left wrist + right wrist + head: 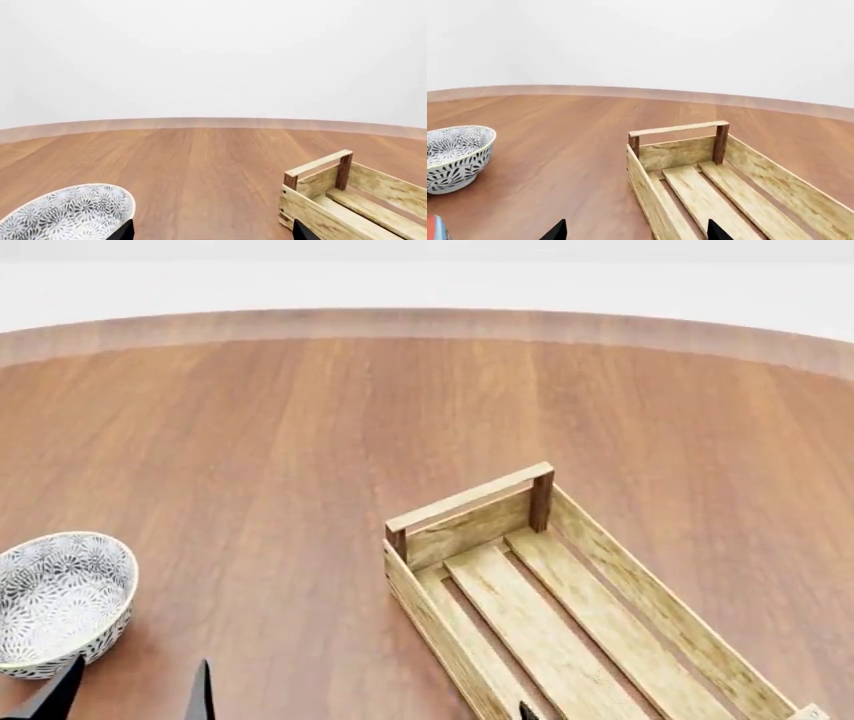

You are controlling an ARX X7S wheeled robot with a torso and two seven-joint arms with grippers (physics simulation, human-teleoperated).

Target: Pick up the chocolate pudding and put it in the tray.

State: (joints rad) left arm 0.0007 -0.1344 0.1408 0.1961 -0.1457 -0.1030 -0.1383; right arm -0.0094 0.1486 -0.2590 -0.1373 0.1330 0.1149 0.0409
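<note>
The oblong light-wood slatted tray (574,610) is sitting empty on the reddish-brown wooden table (307,420), with the round white-grey patterned bowl (60,595) well apart on its left. The chocolate pudding is barely showing: only a red-and-blue sliver (434,227) at the edge of the right wrist view, near the bowl. The left gripper (131,695) is hanging with jaws spread and holding nothing; the right gripper (637,231) likewise is showing two separated dark tips, empty. The risk, as I judge it, is reaching blind: with the carton nearly out of sight, an arm could be knocking the bowl or pushing the flat carton away.
</note>
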